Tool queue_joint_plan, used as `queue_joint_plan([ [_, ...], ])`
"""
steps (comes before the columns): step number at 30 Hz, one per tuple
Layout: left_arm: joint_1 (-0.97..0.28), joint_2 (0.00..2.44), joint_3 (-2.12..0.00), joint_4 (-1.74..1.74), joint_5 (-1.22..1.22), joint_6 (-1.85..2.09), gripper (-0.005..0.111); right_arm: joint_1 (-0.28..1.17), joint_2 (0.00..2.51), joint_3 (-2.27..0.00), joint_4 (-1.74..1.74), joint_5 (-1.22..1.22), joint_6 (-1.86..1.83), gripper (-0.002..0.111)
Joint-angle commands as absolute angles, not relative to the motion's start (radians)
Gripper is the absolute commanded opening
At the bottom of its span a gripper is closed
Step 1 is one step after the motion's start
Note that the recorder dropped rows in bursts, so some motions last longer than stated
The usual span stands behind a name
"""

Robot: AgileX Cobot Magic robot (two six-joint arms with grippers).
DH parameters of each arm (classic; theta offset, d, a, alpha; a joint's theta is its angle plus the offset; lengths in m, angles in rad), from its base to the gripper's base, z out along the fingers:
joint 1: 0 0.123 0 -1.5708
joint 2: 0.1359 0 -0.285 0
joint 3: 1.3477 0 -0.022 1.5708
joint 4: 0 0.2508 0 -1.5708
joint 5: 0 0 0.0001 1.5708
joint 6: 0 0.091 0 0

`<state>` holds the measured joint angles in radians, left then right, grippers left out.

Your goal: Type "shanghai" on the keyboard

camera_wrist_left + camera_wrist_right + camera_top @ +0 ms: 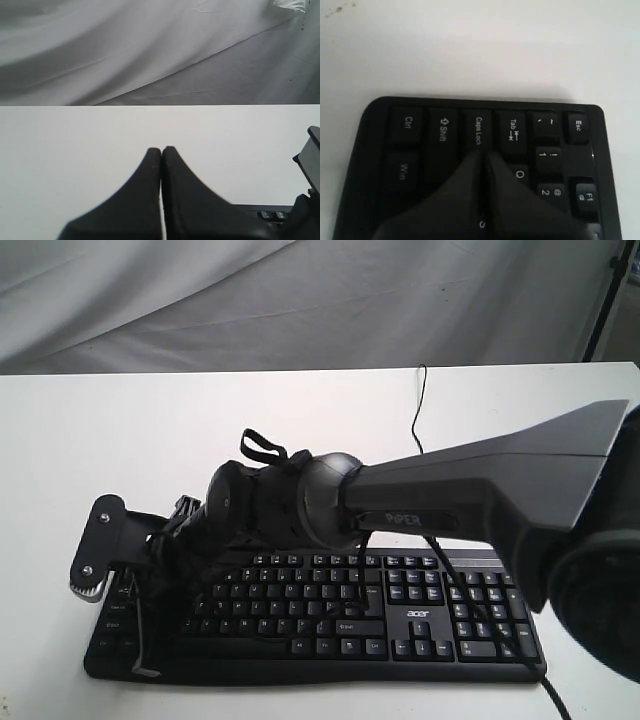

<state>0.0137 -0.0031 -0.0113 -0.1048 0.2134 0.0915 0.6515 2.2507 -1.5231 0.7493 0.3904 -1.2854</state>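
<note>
The black keyboard (pixel 420 614) with white legends and an "acer" logo lies along the near edge of the white table (pixel 120 430). My right arm reaches across it from the right to its left end. My right gripper (pixel 483 154) is shut and empty, its tips low over the keys beside Caps Lock (pixel 478 131), with Tab and Q just to one side. In the exterior view that gripper (pixel 148 578) covers the keyboard's left keys. My left gripper (pixel 161 149) is shut with nothing in it above bare table, a corner of the keyboard (pixel 271 214) beside it. It does not show in the exterior view.
The keyboard's thin black cable (pixel 418 405) runs over the table to the far edge. A grey cloth backdrop (pixel 300 300) hangs behind the table. A black bracket (pixel 95 545) on my right wrist overhangs the keyboard's left end. A dark stand leg (pixel 605 300) rises at the far right.
</note>
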Motion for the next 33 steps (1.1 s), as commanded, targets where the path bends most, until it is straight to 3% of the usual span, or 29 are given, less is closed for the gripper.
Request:
queue_joint_plan([
  [1,0.01,0.0,-0.011,-0.109,0.213,0.09,0.001,0.649,2.202,-1.526,0.742,0.395,-1.295,0.0],
  [11,0.01,0.0,-0.011,-0.109,0.213,0.09,0.001,0.636,2.147,-1.513,0.701,0.438,-1.286,0.0],
  [21,0.01,0.0,-0.011,-0.109,0.213,0.09,0.001,0.548,1.971,-1.294,0.682,0.457,-1.338,0.0],
  [33,0.01,0.0,-0.011,-0.109,0.213,0.09,0.001,0.466,1.971,-1.192,0.905,0.53,-1.533,0.0],
])
